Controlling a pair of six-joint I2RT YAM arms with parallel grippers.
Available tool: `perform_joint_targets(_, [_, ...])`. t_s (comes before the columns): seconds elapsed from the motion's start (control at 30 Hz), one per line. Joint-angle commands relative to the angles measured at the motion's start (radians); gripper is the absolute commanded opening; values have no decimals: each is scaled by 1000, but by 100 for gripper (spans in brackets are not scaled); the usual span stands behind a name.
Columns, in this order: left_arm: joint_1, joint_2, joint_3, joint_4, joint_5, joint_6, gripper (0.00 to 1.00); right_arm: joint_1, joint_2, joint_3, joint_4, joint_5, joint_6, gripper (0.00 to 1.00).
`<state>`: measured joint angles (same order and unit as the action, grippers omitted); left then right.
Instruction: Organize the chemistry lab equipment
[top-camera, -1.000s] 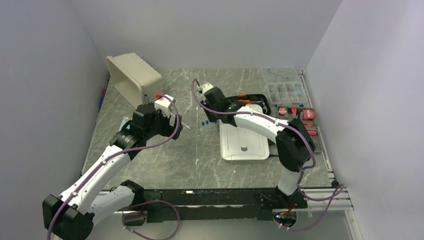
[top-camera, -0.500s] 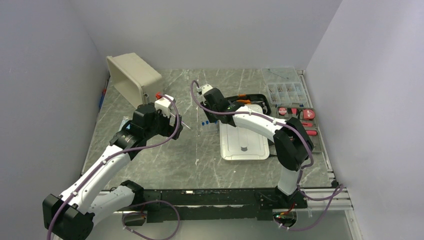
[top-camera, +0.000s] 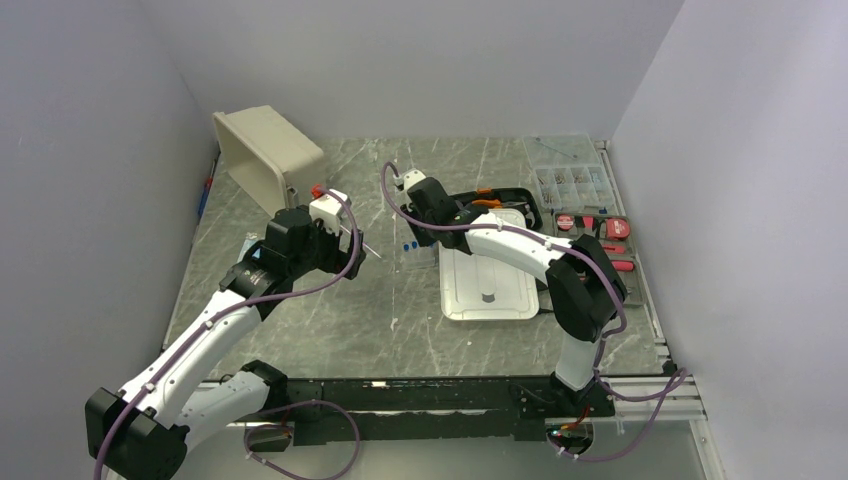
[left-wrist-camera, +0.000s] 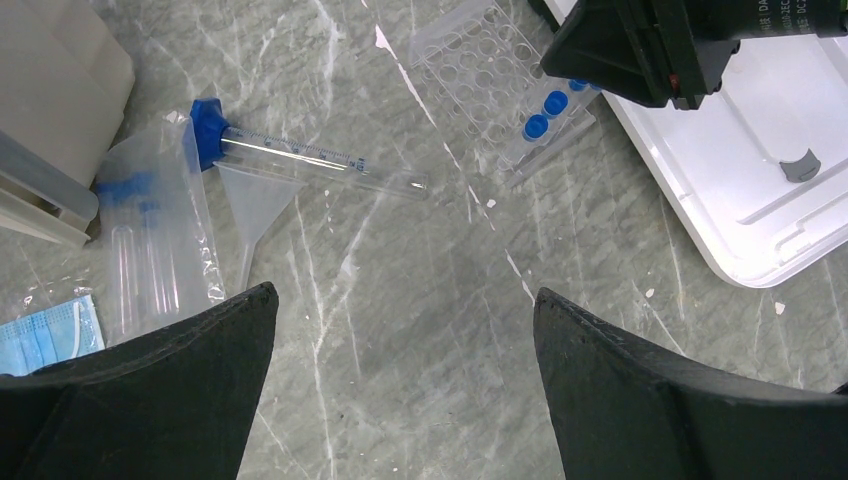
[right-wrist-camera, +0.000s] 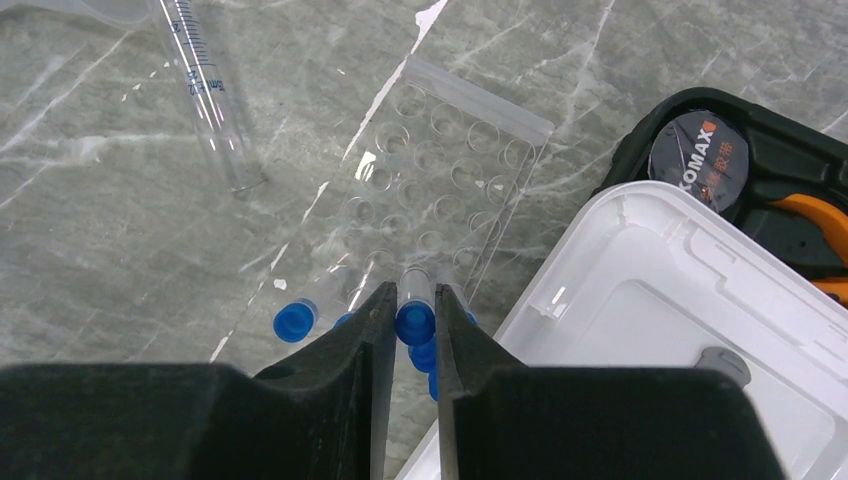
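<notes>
Tubes (right-wrist-camera: 293, 322) with blue caps lay in a loose cluster at one short end of the clear rack (right-wrist-camera: 440, 170), which rested flat on the tabletop (right-wrist-camera: 120, 250). The right end effector (right-wrist-camera: 413, 300) was at that same end of the rack, narrowed almost shut on one capped tube (right-wrist-camera: 415, 322), with a finger (right-wrist-camera: 360, 340) pressed to each side of it just behind the cap. That grip probably left the tube's body free to be steered into one of the rack's empty holes. Whether the tube had come clear of the rack could not be told. The left end effector (left-wrist-camera: 402, 295) was spread fully wide and held nothing. It hovered over bare tabletop off to the side of the rack, apparently kept out of the right arm's way. A long marked tube (left-wrist-camera: 320, 160) and a clear funnel (left-wrist-camera: 255, 200) lay a little further out from the rack on that side, so the left arm seemed well placed to take one of them later. A white tray (right-wrist-camera: 650, 330) sat just beside the rack on its opposite side, with a black case (right-wrist-camera: 760, 170) beyond it.
</notes>
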<state>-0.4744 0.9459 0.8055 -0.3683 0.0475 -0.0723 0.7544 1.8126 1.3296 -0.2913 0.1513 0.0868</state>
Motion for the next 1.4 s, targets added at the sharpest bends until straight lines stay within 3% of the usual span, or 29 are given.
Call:
perform_joint_targets(0.0, [5,-4,25,12,2,-6,99,3,-6,3,38,11,-4,24])
perform_joint_targets(0.13, [5,-5,26,12,2,-6,99,3,-11,6,40,9,-1,32])
perform_joint_targets(0.5, [27,-2,28,14,10,8,99,3,-58,16,49,-9,4,39])
perform_joint_targets(0.8, [287,21,52,31,29,48,99,-5,-232,-68,134,-32,26,40])
perform_joint_targets(1.03, [567,118,123,105,240,24,99,-36,-430,-238,219,-68,40,43])
perform_joint_targets(1.2, [627,238,196,184,281,9,99,-70,-550,-354,262,-94,56,44])
perform_joint_targets(1.37, [631,358,281,248,218,-19,99,-98,-642,-432,259,-98,60,44])
